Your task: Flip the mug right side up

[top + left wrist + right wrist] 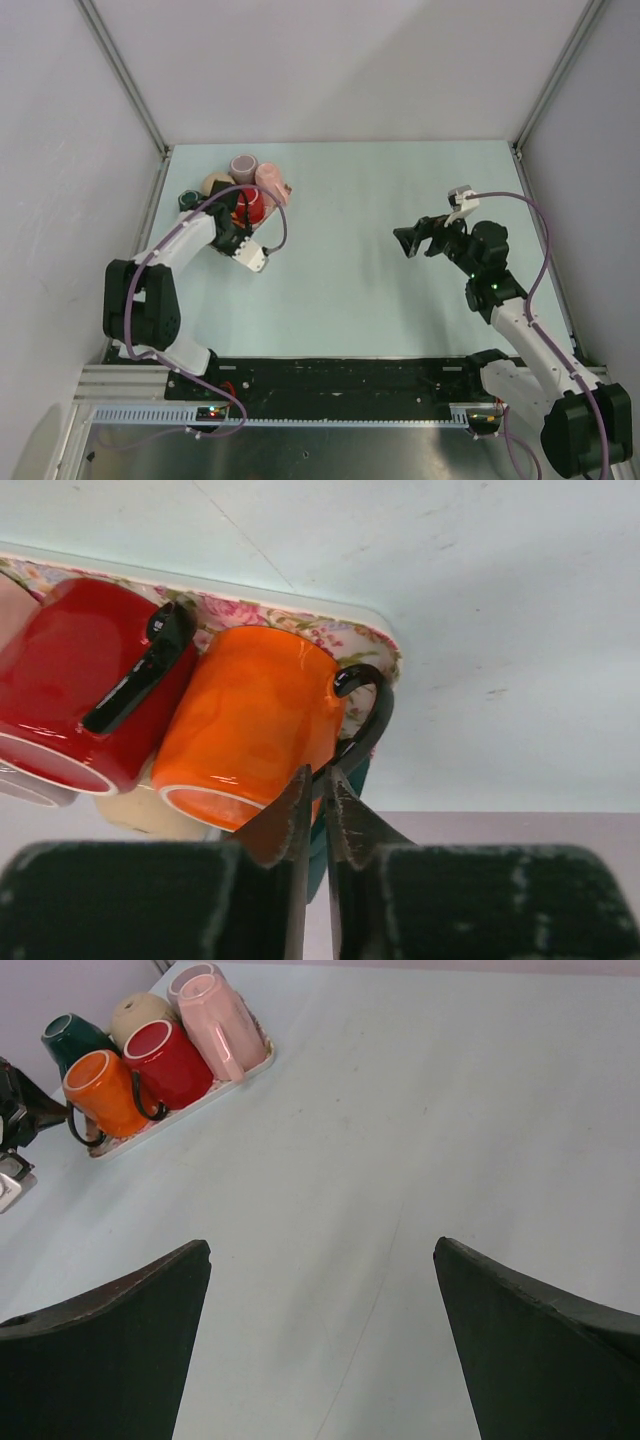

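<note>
Orange ceramic mug [250, 720] stands upside down on the floral tray [345, 637]. Left gripper [316, 778] nearly closed at its handle, grip unclear. Right gripper [322, 1248] spread wide.

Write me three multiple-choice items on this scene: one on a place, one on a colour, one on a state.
1. Where on the table does the tray sit?
A far left corner; B centre; C near right edge.
2. What colour is the orange mug's handle?
A white; B black; C orange.
3. How do the jaws of the right gripper stand?
A shut on a mug; B shut, empty; C open, empty.

Answers:
1 A, the top view shows it against the far left edge.
2 B, the left wrist view shows a black loop.
3 C, the right wrist view shows them wide apart over bare table.
</note>
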You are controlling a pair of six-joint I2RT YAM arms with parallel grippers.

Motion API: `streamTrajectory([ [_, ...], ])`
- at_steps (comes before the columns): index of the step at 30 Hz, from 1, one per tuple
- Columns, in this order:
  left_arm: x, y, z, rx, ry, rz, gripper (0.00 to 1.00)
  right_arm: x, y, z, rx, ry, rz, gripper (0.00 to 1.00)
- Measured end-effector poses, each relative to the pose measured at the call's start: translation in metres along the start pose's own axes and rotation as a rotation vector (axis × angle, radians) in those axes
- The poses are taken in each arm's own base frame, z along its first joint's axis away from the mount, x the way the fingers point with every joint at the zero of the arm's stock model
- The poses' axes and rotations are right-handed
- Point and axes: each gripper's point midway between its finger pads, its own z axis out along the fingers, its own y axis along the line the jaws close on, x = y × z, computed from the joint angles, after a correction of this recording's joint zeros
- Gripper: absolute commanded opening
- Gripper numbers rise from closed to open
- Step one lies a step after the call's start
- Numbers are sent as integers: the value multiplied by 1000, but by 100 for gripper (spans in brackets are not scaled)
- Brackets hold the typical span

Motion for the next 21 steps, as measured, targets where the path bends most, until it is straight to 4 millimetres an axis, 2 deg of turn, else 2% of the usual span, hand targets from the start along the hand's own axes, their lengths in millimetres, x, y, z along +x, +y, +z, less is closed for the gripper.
streamTrajectory([
  [2, -1, 4, -2, -10, -5, 5, 38, 0, 2, 0, -4, -1, 1, 100],
  [5, -8, 17, -11, -64, -56, -116, 45, -1, 5, -1, -12, -4, 2, 100],
  [8, -15, 39, -30, -165, -161, -435, 56, 1, 10, -3, -23, 4, 2, 100],
  [10, -21, 52, -46, -232, -263, -735, 65, 4, 14, -3, -29, 16, 3, 100],
  [12, -22, 53, -56, -271, -325, -986, 76, 7, 16, -4, -32, 27, 5, 100],
  [14, -20, 46, -62, -308, -362, -1259, 82, 10, 18, -4, -34, 39, 7, 100],
  [16, -16, 30, -60, -338, -353, -1541, 83, 12, 19, -4, -34, 46, 8, 100],
  [19, -10, 12, -47, -356, -288, -1824, 77, 14, 20, -4, -39, 52, 8, 100],
  [21, -5, 6, -37, -366, -243, -1952, 70, 14, 21, -4, -40, 53, 8, 100],
])
